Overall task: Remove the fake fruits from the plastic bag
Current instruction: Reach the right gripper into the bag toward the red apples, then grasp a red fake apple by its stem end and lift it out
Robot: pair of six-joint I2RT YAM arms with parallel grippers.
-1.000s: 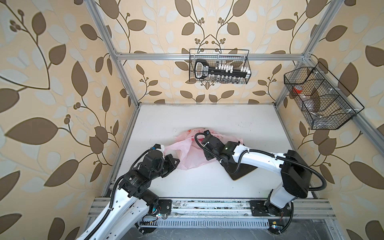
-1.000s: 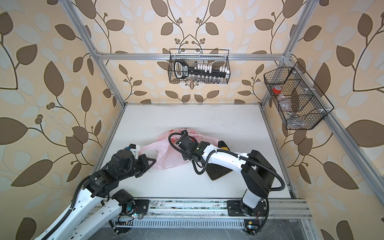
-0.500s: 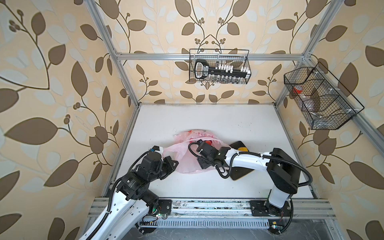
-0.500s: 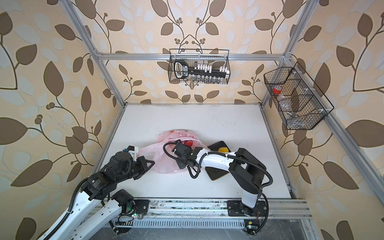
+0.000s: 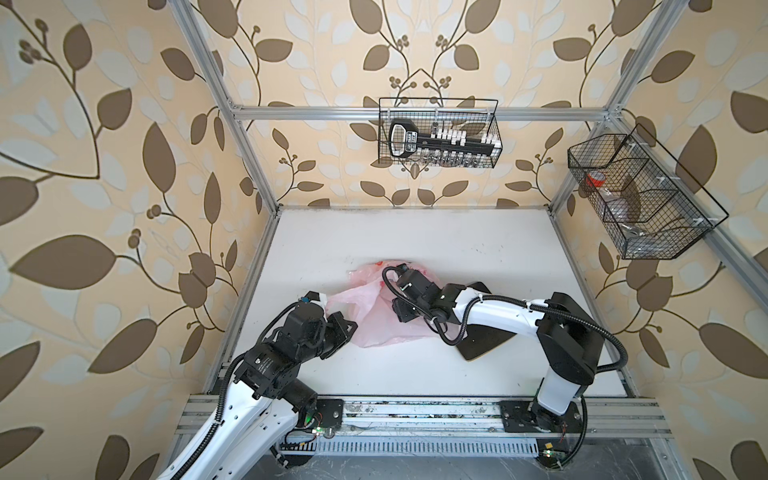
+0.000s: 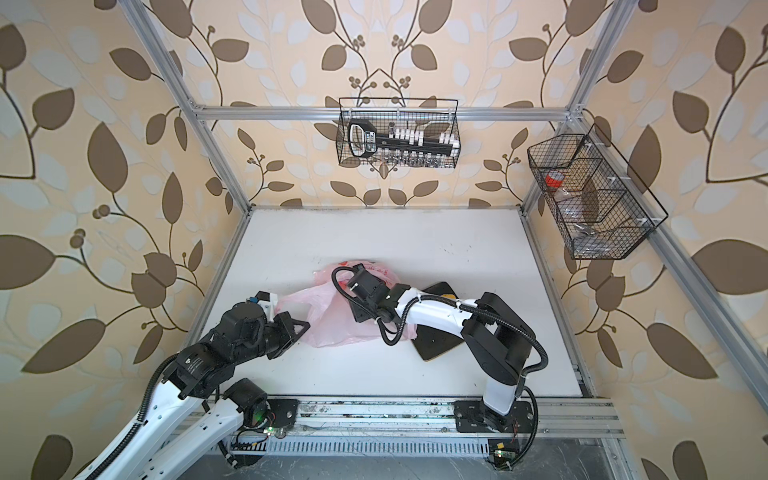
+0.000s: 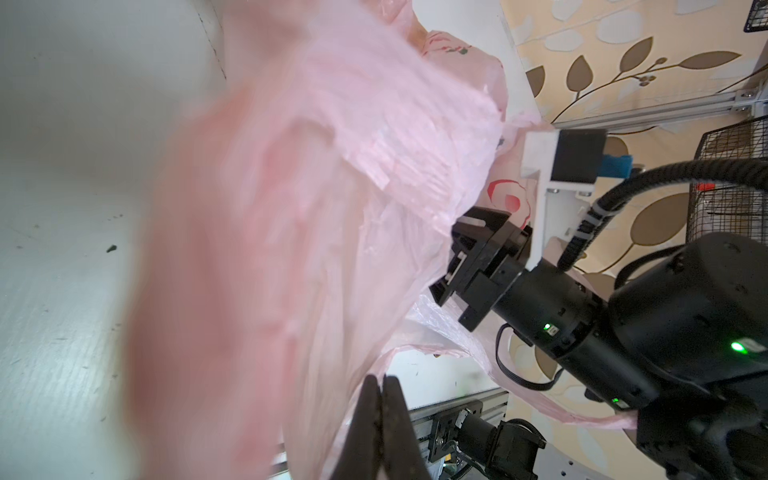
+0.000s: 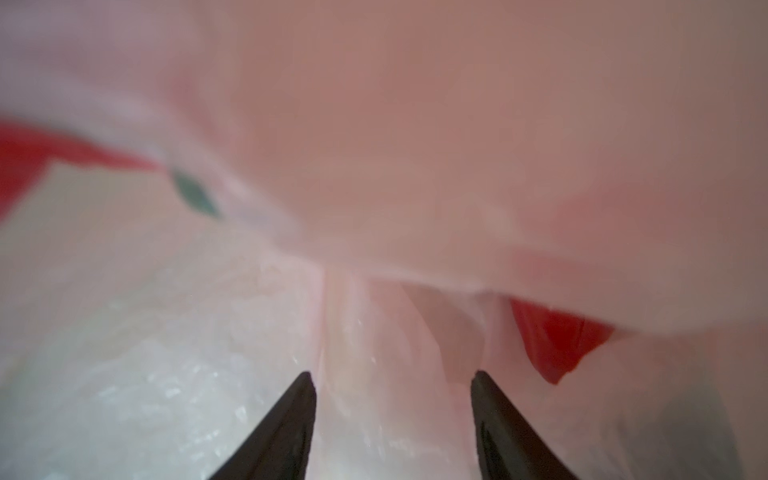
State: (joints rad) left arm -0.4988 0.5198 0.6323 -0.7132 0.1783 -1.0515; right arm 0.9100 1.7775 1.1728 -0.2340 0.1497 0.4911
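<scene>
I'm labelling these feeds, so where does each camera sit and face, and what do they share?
Top views: overhead, looking down on the white table; left arm and right arm show.
Left wrist: faces the crinkly translucent pink plastic bag; shows its left pincer shut on it and the right arm.
Right wrist: looks inside the bag; shows its open right pincer.
Shared: all see the bag.

The plastic bag is thin, crinkly, translucent film (slightly shiny); the bench matt white, scuffed.
</scene>
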